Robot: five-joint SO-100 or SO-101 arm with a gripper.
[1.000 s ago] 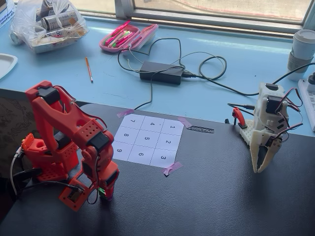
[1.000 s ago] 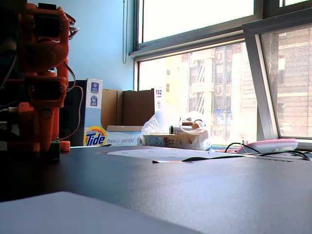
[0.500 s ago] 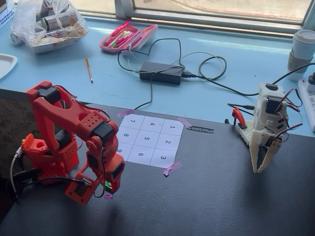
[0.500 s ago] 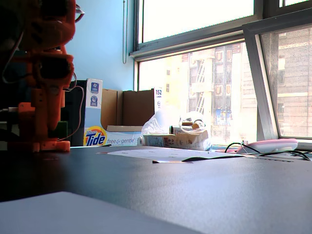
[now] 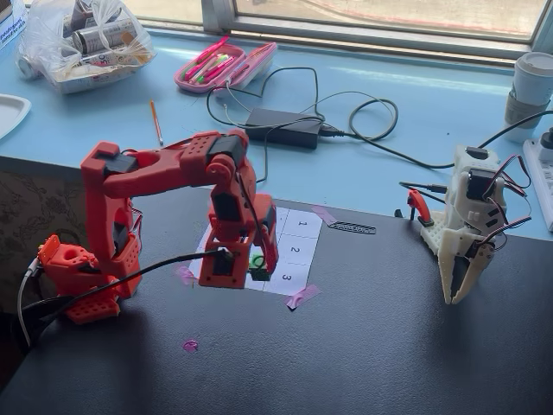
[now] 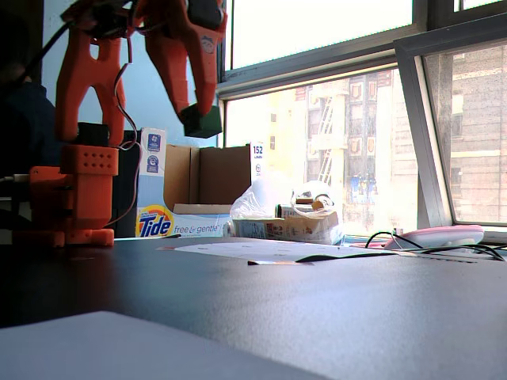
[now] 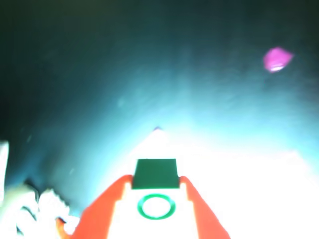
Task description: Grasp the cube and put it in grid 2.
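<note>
The orange arm's gripper (image 5: 257,266) is shut on the small green cube (image 5: 258,262). In a fixed view it hangs over the numbered paper sheet, left of the cell printed 3 (image 5: 286,277). Grid 2 (image 5: 295,251) is the white cell between cells 1 and 3, just right of the gripper, and it is bare. The low fixed view shows the cube (image 6: 203,121) held between the orange fingers (image 6: 176,63), well above the dark table. In the wrist view the cube (image 7: 155,174) sits between the two orange fingers (image 7: 107,209). The ring mark shows on its washed-out top face.
A white second arm (image 5: 471,225) stands at the right on the dark table. Pink tape bits (image 5: 302,296) lie by the sheet. A black power adapter (image 5: 285,128) with cables, a pink pencil case (image 5: 226,65) and a plastic bag (image 5: 82,39) lie on the blue surface behind.
</note>
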